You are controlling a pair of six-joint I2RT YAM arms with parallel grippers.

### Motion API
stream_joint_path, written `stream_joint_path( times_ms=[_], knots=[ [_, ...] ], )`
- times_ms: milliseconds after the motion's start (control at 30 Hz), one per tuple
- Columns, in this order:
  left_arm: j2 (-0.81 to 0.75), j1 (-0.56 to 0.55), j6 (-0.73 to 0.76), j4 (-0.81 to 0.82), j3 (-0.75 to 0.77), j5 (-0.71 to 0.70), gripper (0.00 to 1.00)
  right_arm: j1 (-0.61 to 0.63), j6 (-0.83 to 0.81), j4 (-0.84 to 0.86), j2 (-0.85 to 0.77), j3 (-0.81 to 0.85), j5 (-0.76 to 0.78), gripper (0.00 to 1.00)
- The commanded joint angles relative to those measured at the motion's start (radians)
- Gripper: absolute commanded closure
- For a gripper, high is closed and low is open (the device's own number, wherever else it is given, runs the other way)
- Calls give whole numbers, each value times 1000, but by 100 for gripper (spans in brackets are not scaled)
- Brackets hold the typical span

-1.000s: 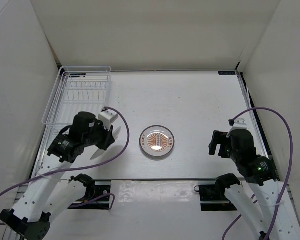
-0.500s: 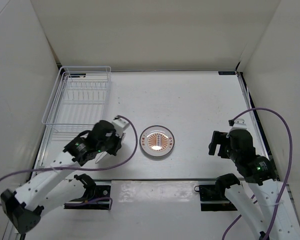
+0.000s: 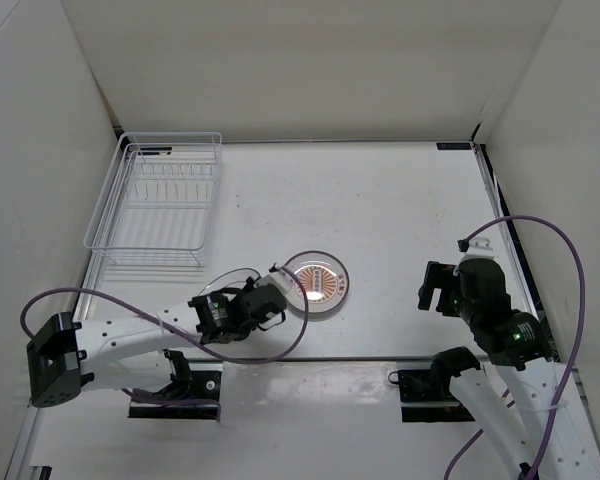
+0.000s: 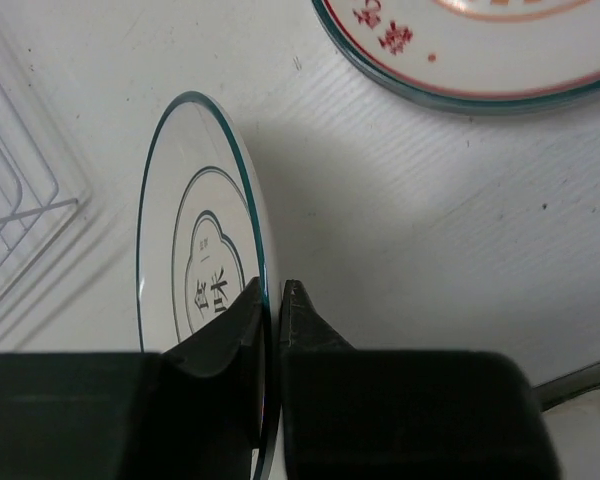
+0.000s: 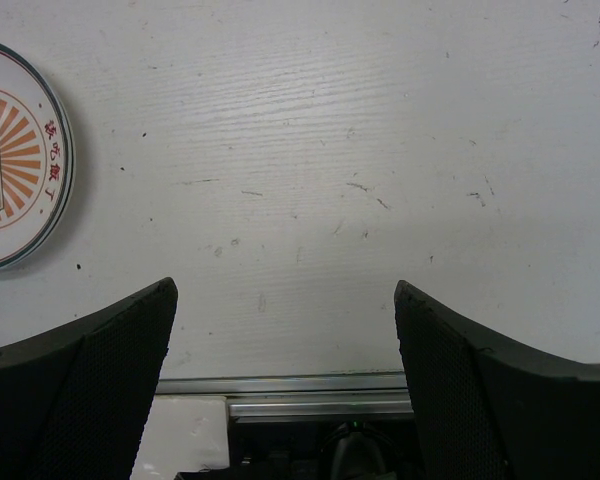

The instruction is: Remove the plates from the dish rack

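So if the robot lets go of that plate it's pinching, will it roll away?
Probably it would tip flat rather than roll far: the pinched plate is held on edge, leaning. It looks stiff and glossy, so it may be slippery, and the left gripper grips only its thin rim. It could chip if it knocks the sunburst plate nearby.

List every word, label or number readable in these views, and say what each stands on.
Held plate, clamped edge-on in the left gripper: dark Chinese characters inside a framed centre, partly hidden by it; not surely readable.
Sunburst plate: red Chinese characters on the rim, dark ones in the centre; too small to read.
No Latin words or numbers readable anywhere.
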Motion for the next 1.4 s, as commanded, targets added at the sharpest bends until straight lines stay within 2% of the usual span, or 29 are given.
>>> stream_joint_path(
  times_ms=[0,100,267,333,400,500,633,667,700,733,800,967,1000,1100,1133,1200,1233,1267,1333,1367],
  knots=[
    [2,-68,-100,40,-78,-80,100,2,-1,37,-9,-3,15,10],
    [20,-133,-171,47,-136,-118,100,5,-9,37,-8,-3,11,10],
    [120,-246,-264,196,-233,-152,100,5,-7,37,-12,-3,14,10],
    [218,-275,-274,221,-216,-199,100,2,-1,35,-9,-3,12,10],
    [317,-327,-301,216,-169,-282,95,2,-1,35,-5,-3,17,10],
    [429,-355,-346,192,-123,-304,87,3,-1,33,8,0,8,10],
    [546,-380,-386,163,-43,-310,82,6,-1,30,3,1,14,10],
    [557,-383,-395,147,-37,-325,76,3,-1,33,5,0,12,10],
    [565,-404,-407,139,-23,-337,43,3,-1,33,3,0,11,10],
    [575,-412,-419,112,-15,-354,25,3,-1,33,6,1,9,10],
    [571,-429,-482,57,12,-409,3,5,0,32,11,3,14,10],
    [473,-449,-492,-26,69,-454,0,5,2,29,11,6,6,10],
    [430,-446,-493,-105,83,-478,0,5,2,27,18,9,5,10],
    [289,-443,-391,-160,149,-517,0,5,-1,26,17,14,0,10],
    [172,-414,-308,-114,162,-511,0,3,0,24,20,15,3,10],
    [84,-376,-166,-80,169,-399,0,5,0,18,26,20,-1,10],
    [41,-354,-136,-69,170,-295,0,5,-3,9,44,37,-5,10],
    [-121,-281,-55,-31,154,-168,0,0,-4,-5,55,47,-18,10],
    [-266,-234,2,56,109,-28,0,-1,-20,-20,83,95,-61,10],
    [-302,-172,13,46,110,-29,0,-1,-15,-22,86,124,-93,10]
  ],
)
